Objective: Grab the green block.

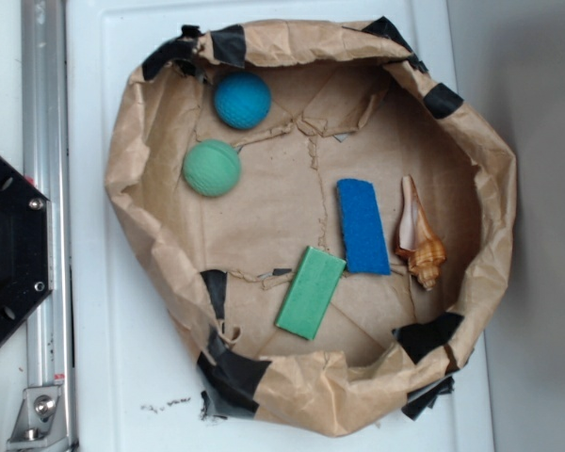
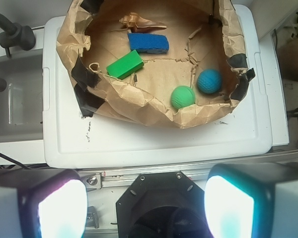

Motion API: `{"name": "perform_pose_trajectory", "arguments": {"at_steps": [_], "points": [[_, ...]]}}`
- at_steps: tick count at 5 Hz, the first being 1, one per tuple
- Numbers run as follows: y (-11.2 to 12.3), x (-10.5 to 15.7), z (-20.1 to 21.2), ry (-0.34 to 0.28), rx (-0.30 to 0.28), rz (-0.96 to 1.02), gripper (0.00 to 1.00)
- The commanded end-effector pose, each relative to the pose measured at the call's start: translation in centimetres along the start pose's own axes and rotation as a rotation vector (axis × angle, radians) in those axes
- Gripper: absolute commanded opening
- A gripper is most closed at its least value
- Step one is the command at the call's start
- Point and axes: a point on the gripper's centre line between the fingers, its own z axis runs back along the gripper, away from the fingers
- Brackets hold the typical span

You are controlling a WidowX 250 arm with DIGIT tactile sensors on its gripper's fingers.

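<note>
The green block (image 1: 310, 291) is a flat light-green slab lying on the floor of the brown paper basin (image 1: 132, 179), near its lower middle. It also shows in the wrist view (image 2: 124, 64), near the basin's left side. My gripper (image 2: 145, 208) is open and empty, with its two glowing pads (image 2: 62, 210) wide apart. It hangs over the black robot base (image 2: 159, 203), well short of the basin and the block. The gripper is out of the exterior view.
In the basin lie a blue slab (image 1: 363, 226), a green ball (image 1: 211, 168), a blue ball (image 1: 242, 100) and a seashell (image 1: 420, 240). The basin's crumpled walls stand up around them. It sits on a white tabletop (image 1: 94, 358). A metal rail (image 1: 43, 141) runs along the left.
</note>
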Motion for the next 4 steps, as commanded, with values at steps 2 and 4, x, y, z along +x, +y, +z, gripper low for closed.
{"name": "perform_pose_trajectory", "arguments": {"at_steps": [2, 4], "points": [[-0.4, 3.4, -3.5, -0.093, 0.076, 0.214, 1.0], [-1.1, 9.0, -11.4, -0.096, -0.04, 0.497, 1.0]]}}
